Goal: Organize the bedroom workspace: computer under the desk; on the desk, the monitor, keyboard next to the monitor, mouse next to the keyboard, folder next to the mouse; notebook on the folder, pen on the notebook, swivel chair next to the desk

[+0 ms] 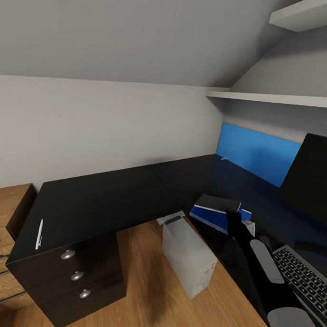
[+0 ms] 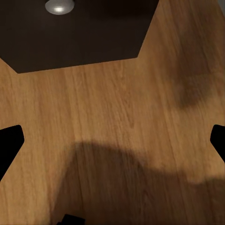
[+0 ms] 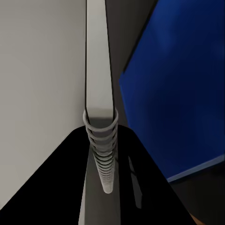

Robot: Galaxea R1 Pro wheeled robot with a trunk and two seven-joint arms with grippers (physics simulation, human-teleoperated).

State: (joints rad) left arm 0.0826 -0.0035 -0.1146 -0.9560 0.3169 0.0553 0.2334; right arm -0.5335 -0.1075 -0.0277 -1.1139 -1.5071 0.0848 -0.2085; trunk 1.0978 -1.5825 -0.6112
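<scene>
- Looks like the notebook-on-folder bit. The notebook (image 1: 218,203) is held tilted just over the blue folder (image 1: 213,220) at the corner of the table (image 1: 109,199), with the right fingers (image 1: 235,219) right at its near edge.
- Looks like those fingers are still pinching it. The right wrist view looks along the notebook's edge and its spiral binding (image 3: 104,154).
- To do this well I'd say: check the notebook sits inside the folder's outline, let go fully, then back off straight up and away. Any sideways drag probably skews the notebook or slides the folder on that glossy top.
- After that it's the pen (image 1: 39,234), which is well apart on the other wing of the table, above the drawer unit (image 1: 77,278). It still has to end up on the notebook.
- Right arm (image 1: 261,263) is stretched forward from the lower right, passing just beside the keyboard (image 1: 305,280), wrist pointing in toward the stack.
- Left fingers (image 2: 9,145) are spread wide with nothing in them, hanging low over the wood floor (image 2: 117,117) near the drawer unit.
- The computer (image 1: 188,259) stands on the floor tucked against the table edge; the monitor (image 1: 310,182) is up on the table behind the keyboard.
</scene>
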